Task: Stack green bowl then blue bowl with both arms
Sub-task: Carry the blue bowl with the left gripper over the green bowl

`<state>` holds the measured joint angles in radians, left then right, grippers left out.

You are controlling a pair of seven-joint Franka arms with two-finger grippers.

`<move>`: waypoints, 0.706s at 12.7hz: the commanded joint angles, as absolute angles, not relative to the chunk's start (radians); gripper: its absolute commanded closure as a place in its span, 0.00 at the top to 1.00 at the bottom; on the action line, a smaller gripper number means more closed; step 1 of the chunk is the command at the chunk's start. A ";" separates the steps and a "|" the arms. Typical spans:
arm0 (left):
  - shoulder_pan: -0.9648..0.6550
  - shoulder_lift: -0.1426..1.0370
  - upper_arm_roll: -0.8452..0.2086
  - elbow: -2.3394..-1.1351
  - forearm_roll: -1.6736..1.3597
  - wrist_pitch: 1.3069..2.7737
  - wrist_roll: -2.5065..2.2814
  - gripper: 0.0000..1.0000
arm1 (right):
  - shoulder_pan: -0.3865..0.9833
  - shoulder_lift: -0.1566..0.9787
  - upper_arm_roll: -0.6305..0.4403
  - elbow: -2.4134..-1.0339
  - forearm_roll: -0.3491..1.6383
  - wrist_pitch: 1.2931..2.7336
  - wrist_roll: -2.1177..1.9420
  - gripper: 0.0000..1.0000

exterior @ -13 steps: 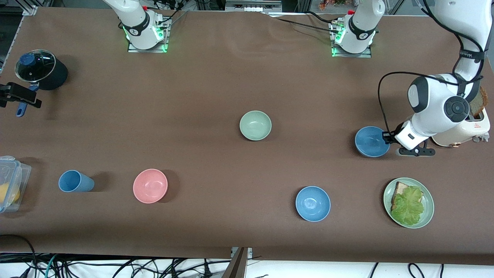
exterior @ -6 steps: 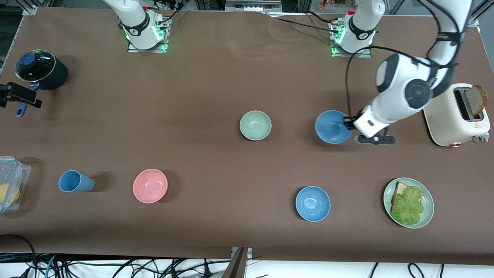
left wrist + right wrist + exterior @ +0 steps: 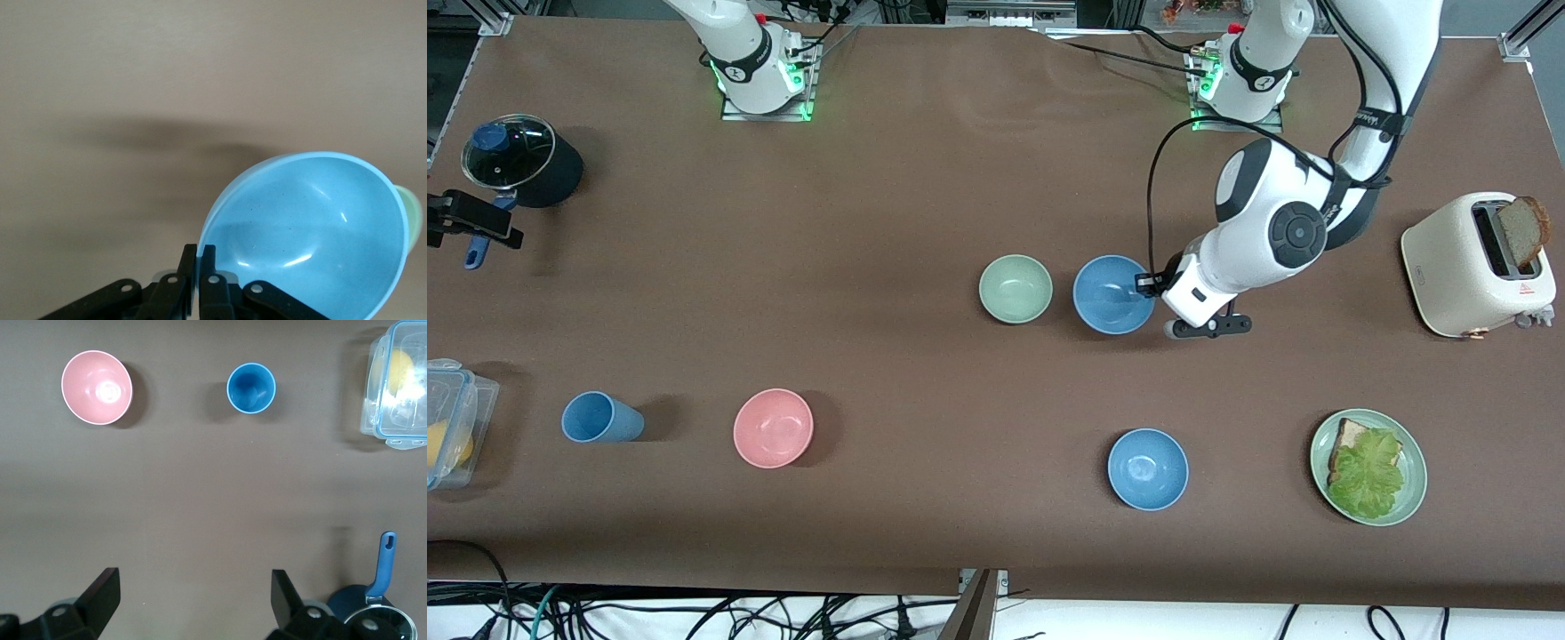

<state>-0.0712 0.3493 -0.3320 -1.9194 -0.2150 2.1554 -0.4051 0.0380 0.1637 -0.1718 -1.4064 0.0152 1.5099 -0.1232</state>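
The left gripper [image 3: 1149, 286] has its jaws clamped on the blue bowl [image 3: 1112, 294], up beside the green bowl [image 3: 1015, 288]. The right gripper [image 3: 193, 597] waits over the worktop [image 3: 871, 222], jaws apart.

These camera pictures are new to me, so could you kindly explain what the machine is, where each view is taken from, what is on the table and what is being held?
Two white robot arms are bolted to a brown table. The wide picture looks down from a high camera facing them. The other two come from cameras on the arms' wrists.

The left gripper is shut on the rim of a blue bowl, holding it up in the air right beside the green bowl; its wrist view shows the pinched rim close up. The right gripper is open and waits over the right arm's end of the table, near a lidded pot.

Also on the table: a second blue bowl, a pink bowl, a blue cup, a clear box, a plate of bread and lettuce and a toaster.
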 commanded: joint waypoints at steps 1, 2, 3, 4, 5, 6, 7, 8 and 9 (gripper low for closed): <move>-0.113 0.406 -0.348 -1.842 -0.235 2.140 -0.455 0.00 | 0.023 0.158 -0.160 -1.417 -0.002 1.517 -0.135 1.00; -0.126 0.413 -0.359 -1.844 -0.233 2.155 -0.459 0.00 | 0.023 0.156 -0.160 -1.417 -0.003 1.517 -0.135 1.00; -0.146 0.414 -0.359 -1.851 -0.236 2.187 -0.460 0.00 | 0.025 0.156 -0.160 -1.417 -0.006 1.517 -0.135 1.00; -0.159 0.420 -0.359 -1.853 -0.238 2.203 -0.460 0.00 | 0.025 0.156 -0.158 -1.417 -0.012 1.516 -0.135 1.00; -0.166 0.431 -0.359 -1.853 -0.248 2.215 -0.460 0.00 | 0.025 0.156 -0.158 -1.417 -0.011 1.517 -0.133 1.00; -0.175 0.434 -0.359 -1.856 -0.282 2.236 -0.459 0.00 | 0.025 0.156 -0.158 -1.417 -0.011 1.517 -0.135 1.00; -0.187 0.445 -0.359 -1.858 -0.291 2.250 -0.459 0.00 | 0.025 0.156 -0.158 -1.417 -0.012 1.516 -0.135 1.00; -0.204 0.459 -0.359 -1.858 -0.293 2.276 -0.460 0.00 | 0.025 0.156 -0.156 -1.417 -0.011 1.516 -0.133 1.00; -0.221 0.475 -0.359 -1.858 -0.293 2.313 -0.460 0.00 | 0.025 0.156 -0.156 -1.417 -0.011 1.516 -0.135 1.00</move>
